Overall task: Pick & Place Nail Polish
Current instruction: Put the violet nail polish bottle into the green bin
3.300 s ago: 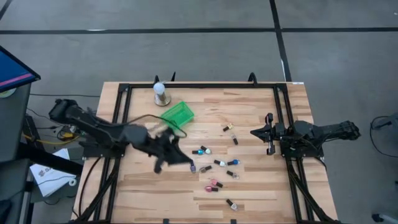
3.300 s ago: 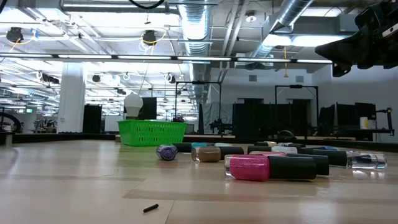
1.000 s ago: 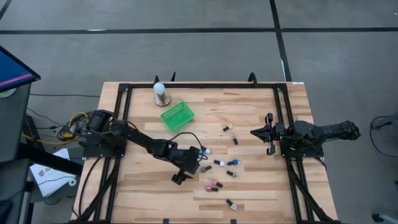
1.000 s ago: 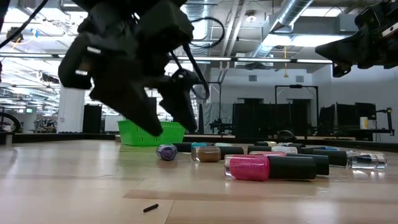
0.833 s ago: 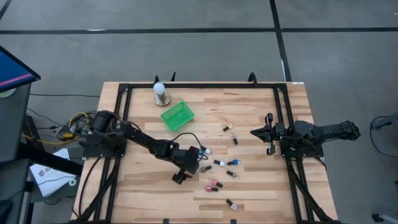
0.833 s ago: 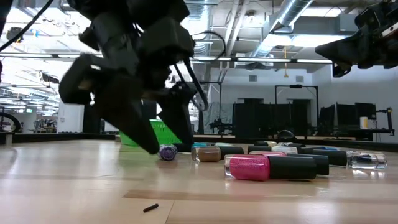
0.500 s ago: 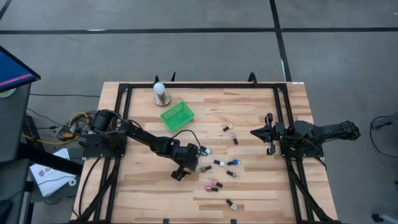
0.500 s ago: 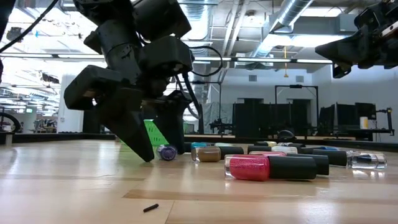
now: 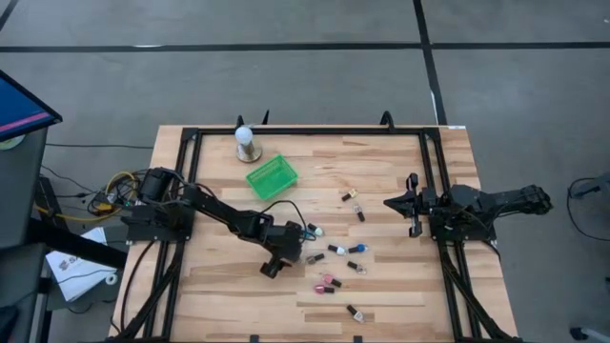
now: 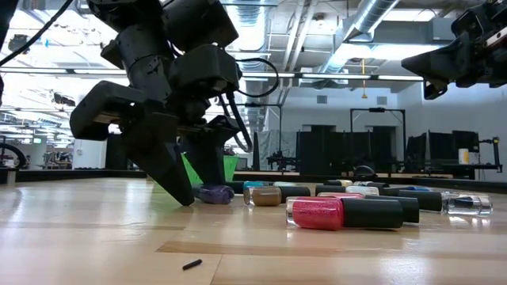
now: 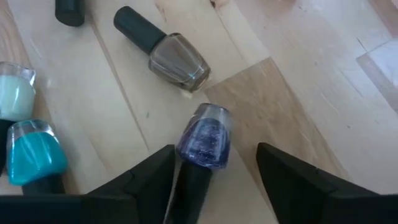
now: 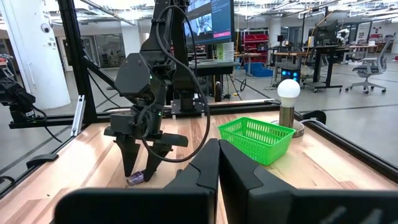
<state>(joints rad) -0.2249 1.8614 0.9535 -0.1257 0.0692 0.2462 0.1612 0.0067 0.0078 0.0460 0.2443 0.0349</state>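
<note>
Several small nail polish bottles (image 9: 335,257) lie on their sides on the wooden table. My left gripper (image 9: 291,254) is open and slants down over a purple bottle with a black cap (image 11: 203,138). Its fingertips reach the tabletop, one on either side of that bottle (image 10: 214,193). Just beyond the fingers lie a grey-brown bottle (image 11: 171,57), a teal bottle (image 11: 34,155) and a pale one (image 11: 15,93). My right gripper (image 9: 389,202) is shut and held level above the table's right side, away from the bottles. My left gripper has one finger (image 11: 152,177) close against the purple bottle's black cap (image 11: 191,190). Whether the two touch, I cannot tell. The other finger (image 11: 289,177) stands clear of the bottle, which lies flat on the table.
A green mesh basket (image 9: 272,176) stands at the far left of the table, and a white ball on a round base (image 9: 246,141) stands behind it. A pink glitter bottle (image 10: 317,214) lies near the front. A black frame (image 9: 305,133) runs around the table.
My left gripper has come down and tipped steeper, and its fingertips have come to rest on the table on either side of the purple bottle. The right arm has kept still.
</note>
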